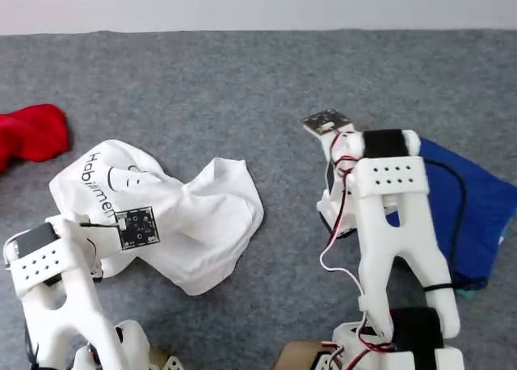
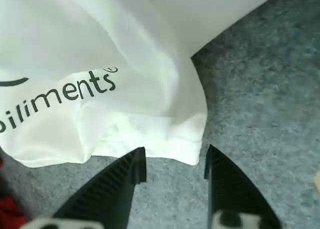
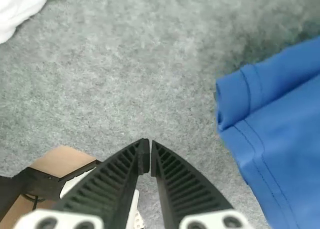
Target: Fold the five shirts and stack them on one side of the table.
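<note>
White shirt [image 1: 190, 216] lies crumpled on the counter [image 1: 242, 71], left side, left hand [image 2: 175, 164] apart just short of its hem, right hand [image 3: 150, 151] together near the blue shirt [image 3: 280, 139]; folding seems unstarted, next a hem pinch to spread it

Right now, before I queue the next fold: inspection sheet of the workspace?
Surface: grey felt-like table cover, no marks seen.
Job's things: three seen. The crumpled white fabric shirt with black print is unfolded, the blue fabric shirt lies partly under the right arm, and the bunched red fabric shirt is at the table edge.
Clutter: nothing seen.
Grippers: left tool is open at the white shirt's hem, holding nothing. Right tool is shut and empty, over bare cover beside the blue shirt.
Cables: red and white wires run along the right arm, and a black cable loops over the blue shirt.
Surroundings: pale wall behind the table, tan board by the arm bases.
</note>
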{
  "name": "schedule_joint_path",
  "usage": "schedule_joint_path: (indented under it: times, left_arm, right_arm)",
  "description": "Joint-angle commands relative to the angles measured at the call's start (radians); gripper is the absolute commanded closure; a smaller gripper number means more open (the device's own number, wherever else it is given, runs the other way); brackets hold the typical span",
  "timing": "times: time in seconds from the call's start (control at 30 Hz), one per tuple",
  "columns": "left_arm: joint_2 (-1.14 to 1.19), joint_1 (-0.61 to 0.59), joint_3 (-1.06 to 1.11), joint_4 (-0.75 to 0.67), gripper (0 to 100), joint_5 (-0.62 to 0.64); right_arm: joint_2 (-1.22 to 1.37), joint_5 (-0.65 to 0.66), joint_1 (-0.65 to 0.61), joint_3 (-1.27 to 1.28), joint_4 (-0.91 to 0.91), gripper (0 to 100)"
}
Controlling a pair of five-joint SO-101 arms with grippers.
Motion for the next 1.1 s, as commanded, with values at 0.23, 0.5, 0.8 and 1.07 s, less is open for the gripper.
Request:
schedule_joint_path:
  times: [0.23, 0.5, 0.8, 1.07]
  left_arm:
    - [0.006, 0.008, 0.071, -0.19, 80, -0.015]
    - [0.232, 0.008, -0.077, -0.169, 80, 0.015]
    - [0.347, 0.02, -0.142, -0.126, 80, 0.023]
    - [0.425, 0.041, -0.145, -0.173, 87, 0.025]
  right_arm:
    - [0.001, 0.003, -0.008, -0.011, 0.041, 98.9]
    - [0.002, 0.003, -0.01, -0.011, 0.041, 98.9]
    - [0.002, 0.003, -0.015, -0.011, 0.041, 98.9]
    - [0.002, 0.003, -0.015, -0.011, 0.041, 98.9]
